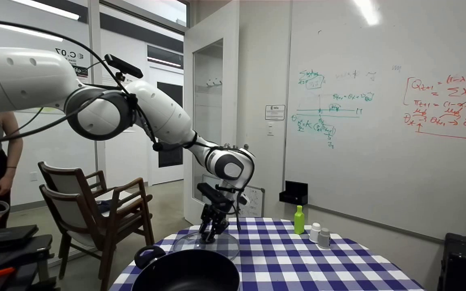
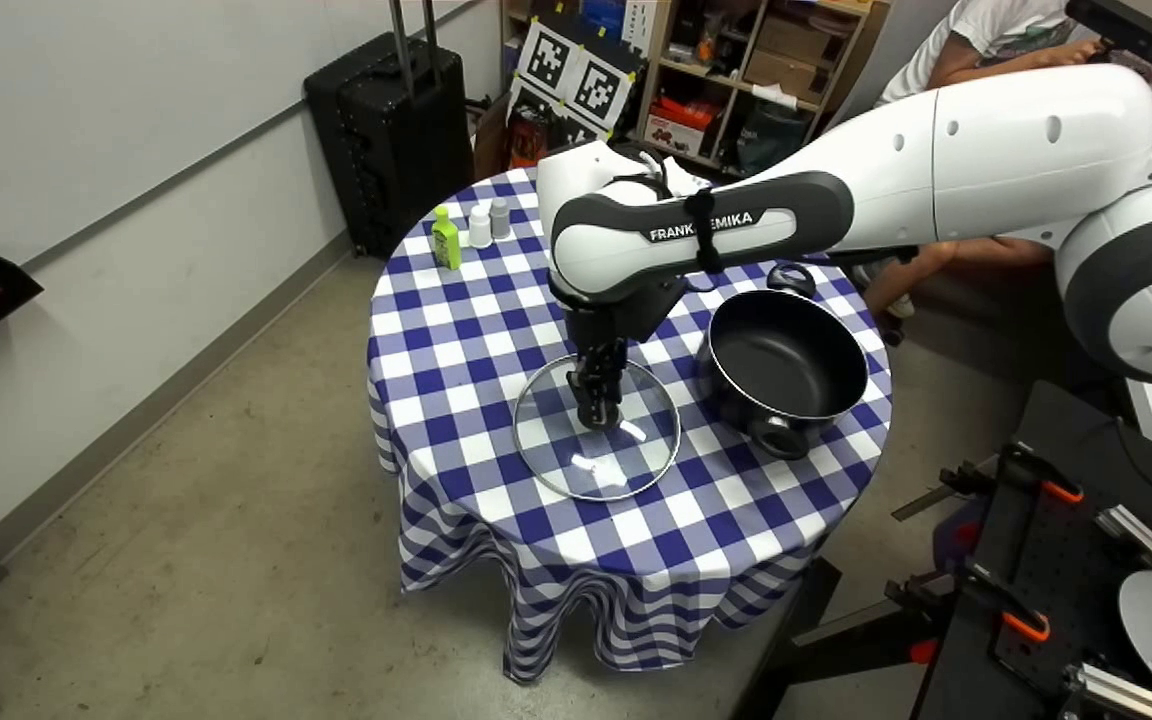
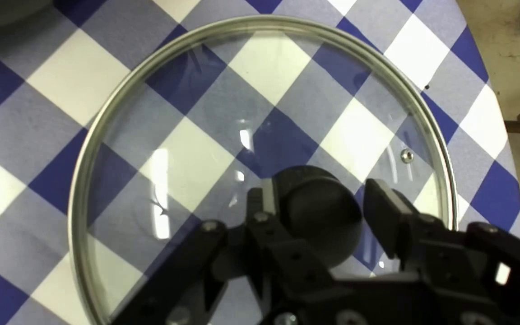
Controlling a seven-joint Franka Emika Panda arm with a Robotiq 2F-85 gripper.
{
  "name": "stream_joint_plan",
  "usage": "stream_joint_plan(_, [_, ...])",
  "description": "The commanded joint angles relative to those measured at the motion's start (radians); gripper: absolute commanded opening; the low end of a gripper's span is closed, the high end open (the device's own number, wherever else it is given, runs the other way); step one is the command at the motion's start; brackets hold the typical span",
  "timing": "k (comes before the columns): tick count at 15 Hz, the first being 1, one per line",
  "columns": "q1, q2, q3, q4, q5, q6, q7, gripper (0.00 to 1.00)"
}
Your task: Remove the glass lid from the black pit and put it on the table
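Note:
The glass lid (image 2: 586, 465) lies flat on the checked table (image 2: 476, 330), knob up, beside the black pot (image 2: 731, 395). It also shows in the other frames, in an exterior view (image 1: 186, 242) and in the wrist view (image 3: 197, 158). The pot stands uncovered with a dark inside, in both exterior views (image 1: 186, 275). My gripper (image 3: 318, 203) is around the lid's black knob (image 3: 327, 212). The left finger is against or very near the knob, and a gap shows between the knob and the right finger. In an exterior view the gripper (image 2: 598, 410) points down over the lid's middle.
A green bottle (image 1: 299, 220) and two small shakers, one white (image 1: 315, 232) and one grey (image 1: 324, 238), stand at another part of the table. The pot's side handle (image 2: 779, 437) does not point toward the lid. Wooden armchairs (image 1: 95, 210) stand beyond the table's edge.

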Motion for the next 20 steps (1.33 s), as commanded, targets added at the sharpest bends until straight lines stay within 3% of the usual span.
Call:
stream_joint_plan(1, [-0.010,0.006,0.028,0.022,0.026,-0.020,-0.008,0.84])
stream_joint_plan(3, [-0.018,-0.028,0.040,-0.019,0.028,-0.006,-0.006,0.98])
stream_joint_plan(4, [-0.021,-0.037,0.046,-0.029,0.029,-0.003,-0.005,0.99])
stream_joint_plan(13, [-0.103,-0.401,0.059,-0.401,0.050,0.187,0.065,1.00])
stream_joint_plan(15, [-0.111,-0.490,0.054,-0.479,0.088,0.226,0.002,1.00])
stream_joint_plan(16, [-0.079,-0.366,0.024,-0.320,0.066,0.165,0.028,1.00])
stream_joint_plan(20, [-0.076,-0.389,0.014,-0.339,0.067,0.162,0.027,1.00])
